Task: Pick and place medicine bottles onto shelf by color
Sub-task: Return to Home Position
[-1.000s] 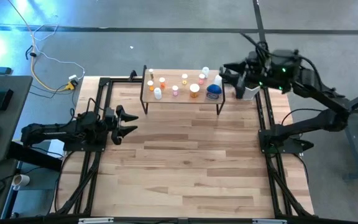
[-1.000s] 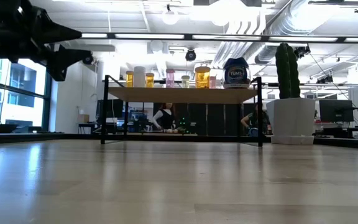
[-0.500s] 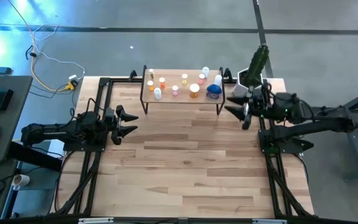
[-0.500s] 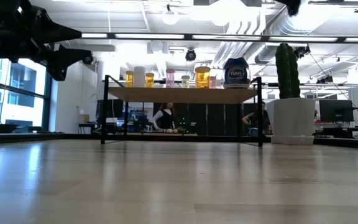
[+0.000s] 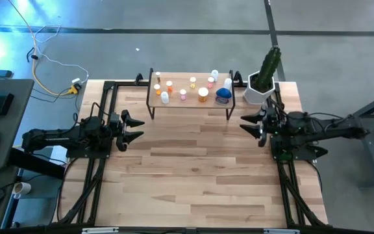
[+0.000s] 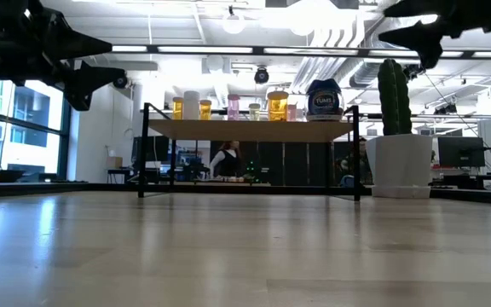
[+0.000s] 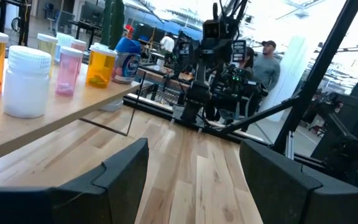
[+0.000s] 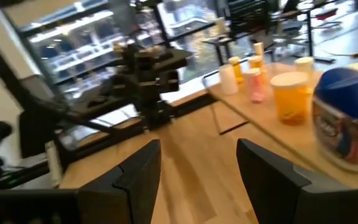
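Looking down on the table (image 5: pixel 193 175), we see the medicine bottles (image 5: pixel 183 91) all standing upright on the shelf (image 5: pixel 190 104), which sits at the far edge of the table between the two arms. From table height we count, from one end of the shelf to the other, two amber ones beside a white bottle (image 6: pixel 192 105), then a pink bottle (image 6: pixel 233 107), a small yellowish one, a wider orange bottle (image 6: pixel 278 106) and the squat blue jar (image 6: pixel 323 99) at the end nearest the white pot (image 6: pixel 397 166). That pot stands on the table just beside the shelf and holds a tall green cactus (image 6: pixel 393 94). Every bottle is capped; we cannot tell what is inside any of them. The left gripper (image 5: pixel 136 128) hangs above the table's left side, well apart from the shelf, its claw spread wide and holding nothing, as its wrist view confirms. The right gripper (image 5: pixel 248 125) hangs over the table's right edge, near the shelf's blue-jar end and the pot, its claw likewise wide and empty. Beyond the table, the left wrist view shows a person (image 7: pixel 267 62) in the room.
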Motion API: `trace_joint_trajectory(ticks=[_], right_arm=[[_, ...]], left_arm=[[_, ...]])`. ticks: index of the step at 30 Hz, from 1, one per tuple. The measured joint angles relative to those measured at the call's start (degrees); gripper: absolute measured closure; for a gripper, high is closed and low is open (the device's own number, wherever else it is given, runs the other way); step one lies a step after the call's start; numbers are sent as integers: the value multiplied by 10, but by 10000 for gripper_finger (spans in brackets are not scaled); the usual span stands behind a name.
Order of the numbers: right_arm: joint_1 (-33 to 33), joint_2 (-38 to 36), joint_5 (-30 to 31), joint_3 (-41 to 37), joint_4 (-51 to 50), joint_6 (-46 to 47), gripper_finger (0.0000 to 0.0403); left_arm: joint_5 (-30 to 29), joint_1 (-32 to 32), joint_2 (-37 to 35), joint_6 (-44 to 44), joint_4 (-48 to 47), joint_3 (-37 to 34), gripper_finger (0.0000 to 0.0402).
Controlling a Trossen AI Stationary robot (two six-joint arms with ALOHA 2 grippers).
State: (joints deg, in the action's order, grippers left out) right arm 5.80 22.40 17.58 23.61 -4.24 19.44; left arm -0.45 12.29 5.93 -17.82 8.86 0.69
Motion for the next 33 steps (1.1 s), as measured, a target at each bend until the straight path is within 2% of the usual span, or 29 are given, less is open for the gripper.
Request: trace_joint_trajectory(ticks=[5,9,16,24,33], right_arm=[[0,-57,-38,-34,-4,0,201],[0,-92,-41,-57,0,-4,201],[0,-146,-41,-147,24,14,201],[0,-222,-35,-216,34,70,201],[0,-211,-34,-215,30,79,201]], left_arm=[[-2,0,0,0,0,0,159],[-2,0,0,0,0,0,159],[-2,0,0,0,0,0,159],[-2,0,0,0,0,0,159],[-2,0,0,0,0,0,159]])
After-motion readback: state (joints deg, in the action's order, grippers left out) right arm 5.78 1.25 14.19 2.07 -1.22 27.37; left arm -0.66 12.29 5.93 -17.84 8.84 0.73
